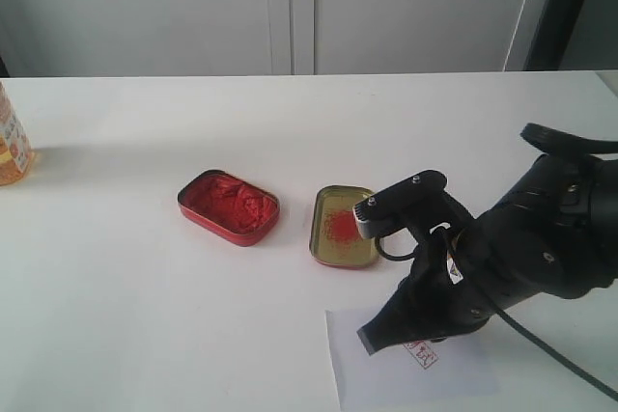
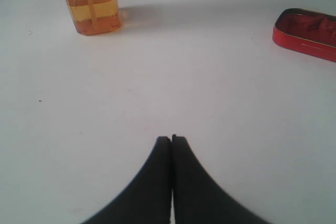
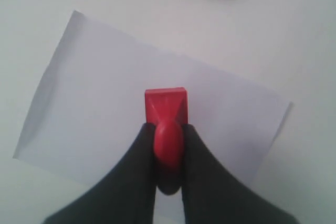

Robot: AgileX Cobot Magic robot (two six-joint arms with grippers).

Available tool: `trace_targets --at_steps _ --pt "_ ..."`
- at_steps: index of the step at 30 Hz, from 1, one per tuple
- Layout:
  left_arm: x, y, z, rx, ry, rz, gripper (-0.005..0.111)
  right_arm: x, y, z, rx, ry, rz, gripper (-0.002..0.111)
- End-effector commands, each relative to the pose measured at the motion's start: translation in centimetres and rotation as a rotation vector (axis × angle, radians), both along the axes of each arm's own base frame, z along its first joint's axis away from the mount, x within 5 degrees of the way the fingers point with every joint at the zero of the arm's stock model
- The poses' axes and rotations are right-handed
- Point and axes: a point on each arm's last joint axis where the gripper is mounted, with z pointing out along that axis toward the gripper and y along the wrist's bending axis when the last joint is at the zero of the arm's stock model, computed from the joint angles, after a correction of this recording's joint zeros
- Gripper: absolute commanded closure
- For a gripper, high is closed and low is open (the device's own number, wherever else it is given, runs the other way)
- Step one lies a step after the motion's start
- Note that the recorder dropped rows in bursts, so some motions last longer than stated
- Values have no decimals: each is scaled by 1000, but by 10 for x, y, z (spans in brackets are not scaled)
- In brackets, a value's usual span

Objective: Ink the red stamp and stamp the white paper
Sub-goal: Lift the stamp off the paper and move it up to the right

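While the exterior view hides it behind the arm, your right wrist view shows the right gripper pinching the red stamp by its handle, with the white paper under it. Your left gripper is pressed together, holding nothing

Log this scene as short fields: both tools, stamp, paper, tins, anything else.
Right tool: shut on the red stamp, by its handle
Red stamp: over the white paper, contact unclear
White paper: flat on table, small red imprint
Left tool: shut, empty, above table
Ink tin: open, red paste
Lid: beside tin, red smear
Other: orange bottle
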Motion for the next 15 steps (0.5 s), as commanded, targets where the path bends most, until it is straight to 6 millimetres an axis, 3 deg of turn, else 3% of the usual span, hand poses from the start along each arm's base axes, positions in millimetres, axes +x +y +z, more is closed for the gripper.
trace_targets --at_steps 1,15 --pt "0 0 -1 -2 -3 2 107 0 -1 2 16 -8 -18 108" --pt "0 0 -1 -2 -3 2 107 2 1 3 45 -30 -27 108"
